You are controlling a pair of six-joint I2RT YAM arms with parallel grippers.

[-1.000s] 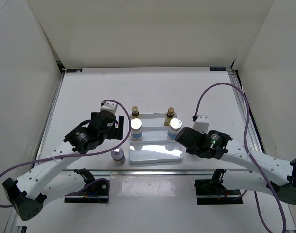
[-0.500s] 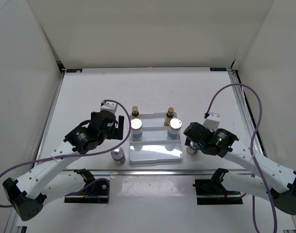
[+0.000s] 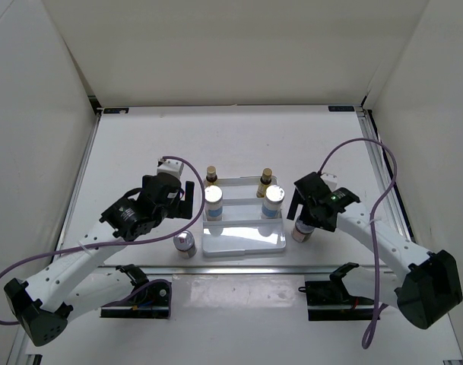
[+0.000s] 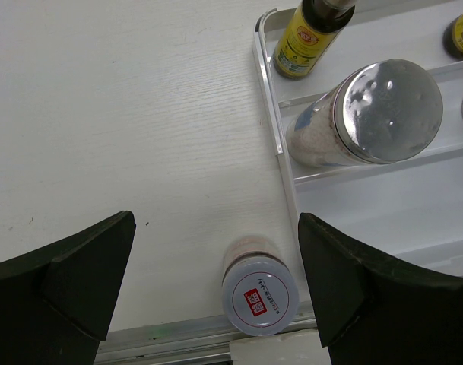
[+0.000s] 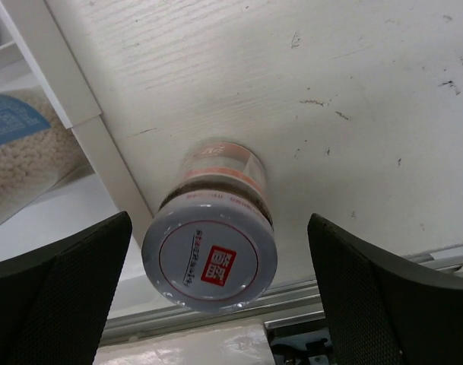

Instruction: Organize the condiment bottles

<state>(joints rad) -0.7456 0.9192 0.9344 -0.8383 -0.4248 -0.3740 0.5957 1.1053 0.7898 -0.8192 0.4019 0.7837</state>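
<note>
From above, the white stepped tray (image 3: 244,247) sits mid-bench (image 3: 140,152). On its far step stand the left amber bottle (image 3: 211,176) at 11 o'clock and the right amber bottle (image 3: 266,178) at 1 o'clock. One step nearer stand the left white bottle (image 3: 214,196) and the right white bottle (image 3: 274,195), their silver lids shining. The left jar (image 3: 185,243) stands on the bench just off the tray's corner at 8 o'clock. The right jar (image 3: 302,233) stands just beside the tray's edge at 4 o'clock. The left claw (image 3: 188,205) hangs at 9 o'clock of the tray, above the left jar. The right claw (image 3: 301,217) hangs directly over the right jar.

In the left wrist view the left claw (image 4: 214,251) is spread wide and grips nothing. The left jar (image 4: 259,293) stands at 6 o'clock, between the fingers and nearer the right one, touching neither. The tray rim (image 4: 273,114) runs up toward 12 o'clock, with the left amber bottle (image 4: 311,34) and the left white bottle (image 4: 387,110) inside it.

In the right wrist view the right claw (image 5: 220,220) is likewise spread. The right jar (image 5: 212,251), its lid bearing a red square, stands between the fingers, clear of both. The tray edge (image 5: 56,68) lies just beside it at 10 o'clock, and the right white bottle (image 5: 18,144) shows at 9 o'clock.
</note>
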